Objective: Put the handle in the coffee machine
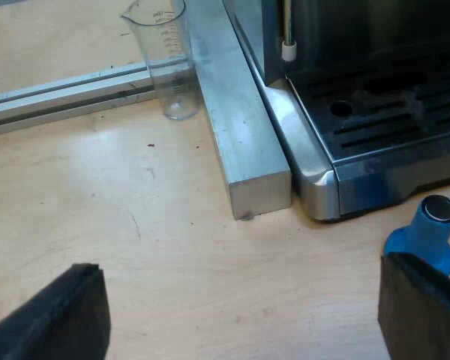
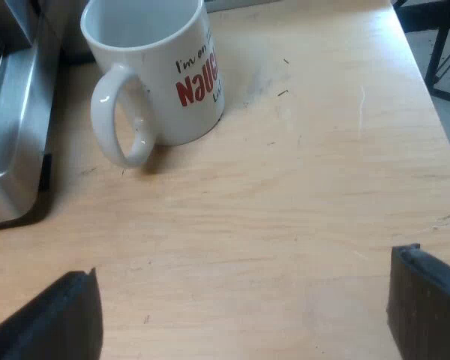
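Note:
My left gripper [image 1: 244, 315] is open over bare wooden table, its black fingers [image 1: 64, 315] wide apart with nothing between them. The espresso machine [image 1: 375, 112] stands just beyond, its slotted drip tray facing me. A blue tamper [image 1: 426, 234] with a metal face sits on the table by the machine's base, close to one of my fingers. My right gripper [image 2: 244, 319] is also open and holds nothing, low over the table. A white mug [image 2: 159, 71] with red lettering stands upright ahead of it, its handle toward the machine's metal side [image 2: 11, 142].
A clear measuring glass [image 1: 167, 56] stands upright beside a square metal bar [image 1: 236, 127] that lies along the machine's base. A metal rail [image 1: 67, 94] crosses the table behind the glass. The table edge [image 2: 427, 60] and a dark frame show past the mug.

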